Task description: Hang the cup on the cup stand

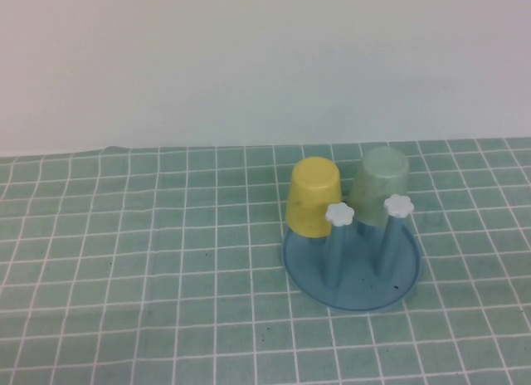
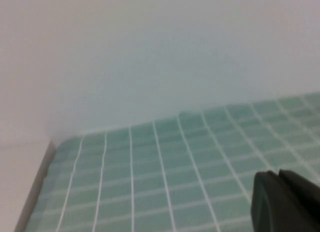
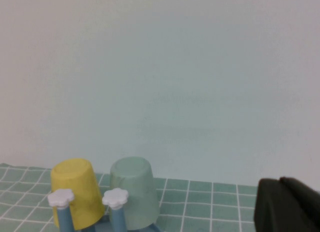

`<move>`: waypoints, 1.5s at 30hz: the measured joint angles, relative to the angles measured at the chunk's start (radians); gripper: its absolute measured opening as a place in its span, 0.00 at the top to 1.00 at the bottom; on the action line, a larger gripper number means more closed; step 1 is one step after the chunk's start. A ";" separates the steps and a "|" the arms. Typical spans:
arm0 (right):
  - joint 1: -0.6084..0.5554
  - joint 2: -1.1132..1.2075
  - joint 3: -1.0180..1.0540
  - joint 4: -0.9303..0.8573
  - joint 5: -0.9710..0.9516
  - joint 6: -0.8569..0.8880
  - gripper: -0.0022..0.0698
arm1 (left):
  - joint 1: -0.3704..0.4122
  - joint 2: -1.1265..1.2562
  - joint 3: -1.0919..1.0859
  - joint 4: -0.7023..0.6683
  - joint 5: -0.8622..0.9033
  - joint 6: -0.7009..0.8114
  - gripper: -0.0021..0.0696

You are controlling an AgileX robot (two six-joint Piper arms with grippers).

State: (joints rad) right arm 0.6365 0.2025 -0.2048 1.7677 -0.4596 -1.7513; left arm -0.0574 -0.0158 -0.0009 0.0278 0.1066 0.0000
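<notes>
Cup [image 1: 380, 186] reads as light, stiff plastic w/ a smooth, likely slippery wall; no handle, so if you must re-seat it, take it across the tapered sides, gently. Appearance: pale mint green, plain, inverted, mouth down. Location: on the cup stand [image 1: 357, 295], over a rear peg, just beside the yellow cup [image 1: 314, 197], behind the two white flower knobs [image 1: 338, 213]. Judged hung; task looks done. Left gripper [image 2: 280, 204]: clear of the stand, over the green grid cloth [image 1: 124, 260], shut, holding nothing. Right gripper [image 3: 287, 207]: back from the stand, facing it, shut, empty.
</notes>
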 joint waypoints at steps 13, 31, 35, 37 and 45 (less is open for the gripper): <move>0.000 0.000 0.002 0.002 0.000 0.000 0.97 | 0.034 0.001 0.004 -0.008 0.222 0.000 0.97; 0.000 0.000 0.002 0.002 0.000 0.000 0.97 | 0.034 0.001 0.004 -0.011 0.222 0.000 0.97; -0.006 0.000 0.002 0.002 0.001 0.000 0.97 | 0.034 0.001 0.004 -0.012 0.222 0.000 0.97; -0.040 0.000 0.002 0.002 0.002 0.000 0.97 | 0.034 0.001 0.004 -0.012 0.222 0.000 0.97; -0.356 0.000 0.002 0.002 0.015 0.011 0.97 | 0.034 0.001 0.004 -0.012 0.221 0.000 0.97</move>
State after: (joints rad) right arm 0.2800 0.2025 -0.2032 1.7700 -0.4444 -1.7399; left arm -0.0233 -0.0144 0.0033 0.0158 0.3276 0.0000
